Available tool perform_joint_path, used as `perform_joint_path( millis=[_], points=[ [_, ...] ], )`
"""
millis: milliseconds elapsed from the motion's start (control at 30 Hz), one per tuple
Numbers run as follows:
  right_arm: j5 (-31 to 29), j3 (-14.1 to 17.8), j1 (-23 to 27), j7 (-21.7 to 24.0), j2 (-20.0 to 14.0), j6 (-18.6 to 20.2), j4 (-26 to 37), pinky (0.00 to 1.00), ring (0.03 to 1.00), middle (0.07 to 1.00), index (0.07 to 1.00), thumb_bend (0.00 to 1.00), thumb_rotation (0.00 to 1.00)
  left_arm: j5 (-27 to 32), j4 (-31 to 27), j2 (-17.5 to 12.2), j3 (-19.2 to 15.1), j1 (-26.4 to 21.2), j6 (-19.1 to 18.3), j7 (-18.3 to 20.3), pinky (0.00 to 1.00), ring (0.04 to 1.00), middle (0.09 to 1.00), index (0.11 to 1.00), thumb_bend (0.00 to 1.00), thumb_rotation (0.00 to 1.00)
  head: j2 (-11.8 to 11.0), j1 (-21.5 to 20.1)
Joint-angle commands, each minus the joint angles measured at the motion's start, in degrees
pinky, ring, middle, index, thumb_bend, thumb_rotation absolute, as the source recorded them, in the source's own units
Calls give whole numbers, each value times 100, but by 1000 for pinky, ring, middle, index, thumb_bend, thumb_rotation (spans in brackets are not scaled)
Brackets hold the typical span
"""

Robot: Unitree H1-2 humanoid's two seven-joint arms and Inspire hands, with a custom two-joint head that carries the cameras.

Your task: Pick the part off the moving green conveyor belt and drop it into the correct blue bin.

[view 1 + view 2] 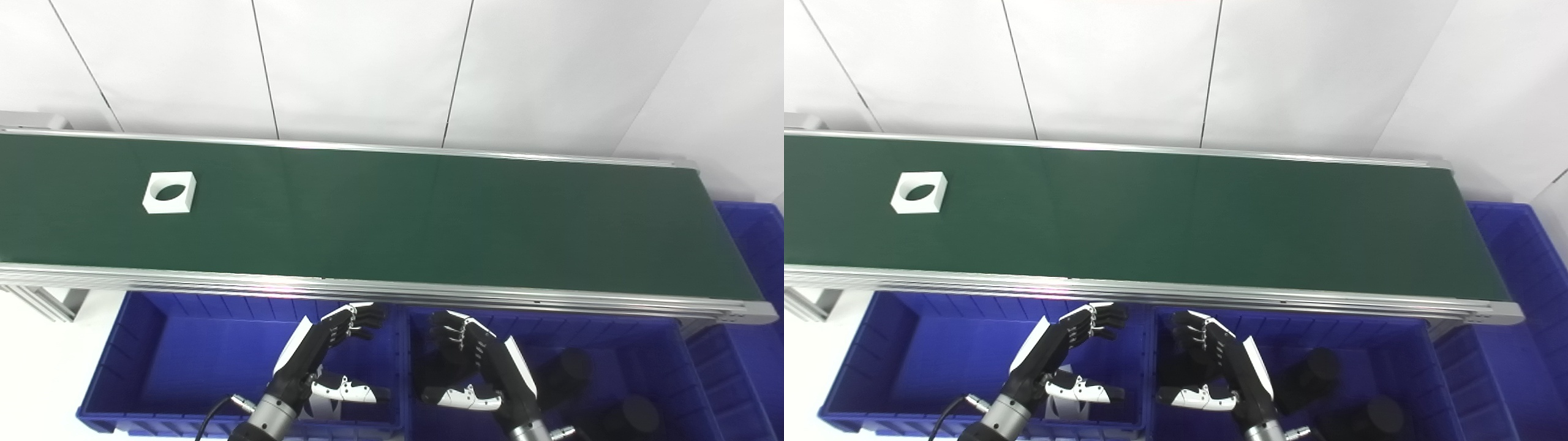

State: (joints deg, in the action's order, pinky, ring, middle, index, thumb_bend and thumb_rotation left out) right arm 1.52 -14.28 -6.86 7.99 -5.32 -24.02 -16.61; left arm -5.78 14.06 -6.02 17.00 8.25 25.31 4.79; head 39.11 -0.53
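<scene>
White square part (169, 192) with round hole, flat on green conveyor belt (392, 214), far left.
Below belt: left hand (327, 358) and right hand (474, 364) over blue bins (141, 343), fingers apart, empty.

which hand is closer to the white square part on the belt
Left. The left hand hangs over the left blue bin, below and right of the white part. The right hand sits farther right, over the neighbouring bin.
</scene>
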Motion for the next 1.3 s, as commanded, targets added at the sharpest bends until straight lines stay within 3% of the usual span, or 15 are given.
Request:
perform_joint_path(
  millis=[0,367,733,933,1267],
  points=[
    [-27,33,75,41,15,-291,50,692,754,791,756,914,252,-69,-43,-5,30,-127,161,-140,674,734,765,749,898,136,-57,51],
    [-74,95,129,102,-54,-291,-237,684,751,796,760,919,278,-43,271,15,266,-214,160,-374,676,732,763,745,900,104,-511,650],
    [-304,388,222,461,-23,-291,-646,688,750,791,749,937,257,-217,738,50,590,-377,161,-799,670,728,759,741,914,117,-1001,1178],
    [-353,581,254,697,4,-291,-780,683,747,787,745,939,242,-238,909,63,741,-449,161,-968,672,731,759,737,921,98,-1128,1352],
    [-310,716,247,808,19,-291,-788,684,761,800,751,940,243,-241,950,35,920,-495,161,-1147,678,732,763,741,930,99,-1122,1438]
  ],
)
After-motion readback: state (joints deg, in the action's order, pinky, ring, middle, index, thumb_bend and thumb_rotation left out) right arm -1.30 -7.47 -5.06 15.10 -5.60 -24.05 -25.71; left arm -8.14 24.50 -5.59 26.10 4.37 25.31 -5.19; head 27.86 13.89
